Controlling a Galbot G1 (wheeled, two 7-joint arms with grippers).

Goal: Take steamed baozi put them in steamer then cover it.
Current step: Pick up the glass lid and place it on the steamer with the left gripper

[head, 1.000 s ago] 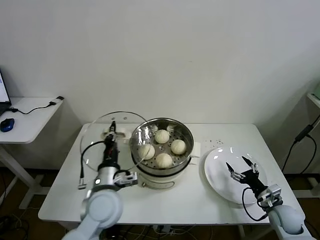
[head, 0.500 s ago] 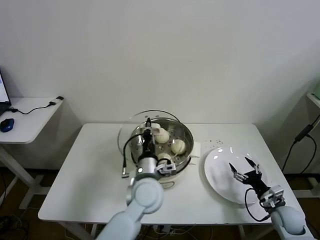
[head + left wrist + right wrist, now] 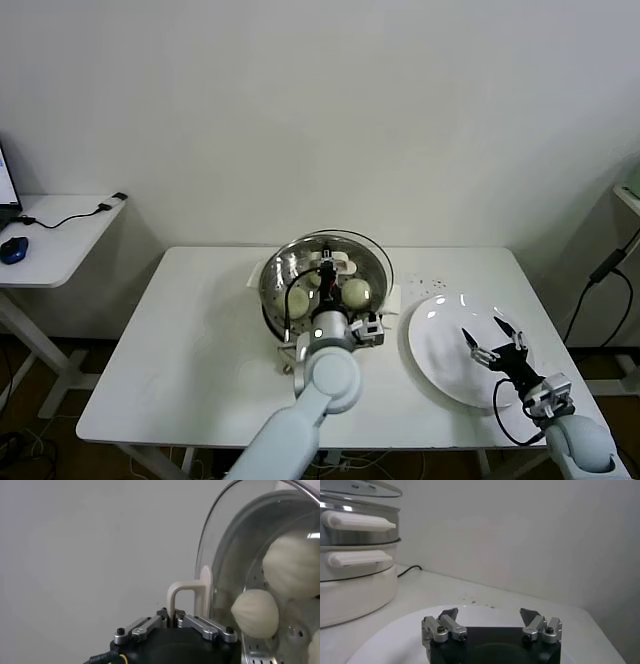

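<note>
The steel steamer [image 3: 275, 290] stands mid-table on its white cooker base [image 3: 350, 595]. Pale baozi [image 3: 356, 292] lie inside it and show through the glass. My left gripper [image 3: 334, 266] is shut on the white handle [image 3: 186, 591] of the clear glass cover [image 3: 380, 262] and holds it over the steamer's mouth, roughly centred. In the left wrist view the cover [image 3: 212, 555] stands right against the basket, with two baozi [image 3: 255, 613] behind the glass. I cannot tell whether its rim is seated. My right gripper [image 3: 494, 342] is open and empty, low over the white plate [image 3: 440, 345].
The empty white plate [image 3: 395, 632] lies on the table's right part. A side table with a mouse [image 3: 13, 249] and a cable stands at the far left. The steamer's white side handles [image 3: 355, 521] face the right gripper.
My left gripper has carried the cover from the table left of the steamer rightwards and over the steamer. The right gripper has drifted slightly right over the plate, still open.
</note>
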